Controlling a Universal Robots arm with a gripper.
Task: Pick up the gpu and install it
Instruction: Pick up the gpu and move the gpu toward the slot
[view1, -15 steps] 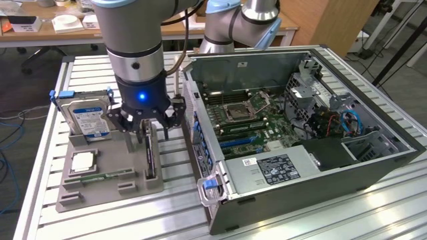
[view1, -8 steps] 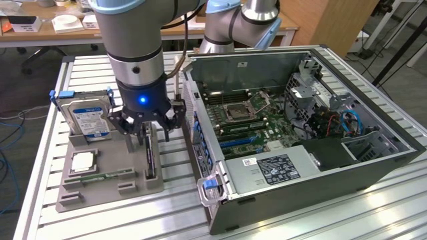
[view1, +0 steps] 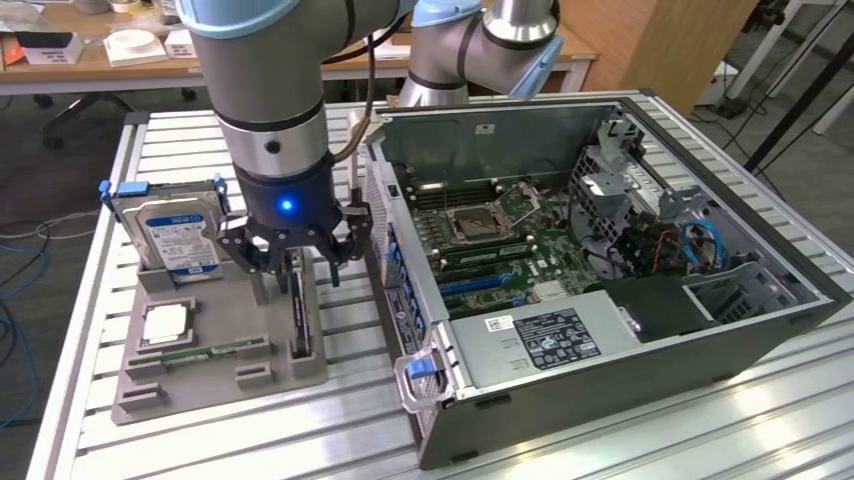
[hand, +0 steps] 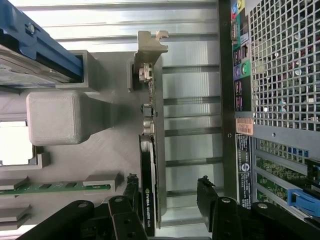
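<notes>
Jaws spread, straddling gpu (hand: 150, 192), not pinching. Gpu stands on edge in gray holder (view1: 200, 372) on table (view1: 641, 445), beside open computer case (view1: 641, 385).

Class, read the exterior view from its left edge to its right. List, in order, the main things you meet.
hard drive → graphics card → processor socket → blue cables

One gpu (view1: 299, 320), one hard drive (view1: 180, 240), one memory stick (view1: 200, 352), one case (view1: 641, 380).
</notes>
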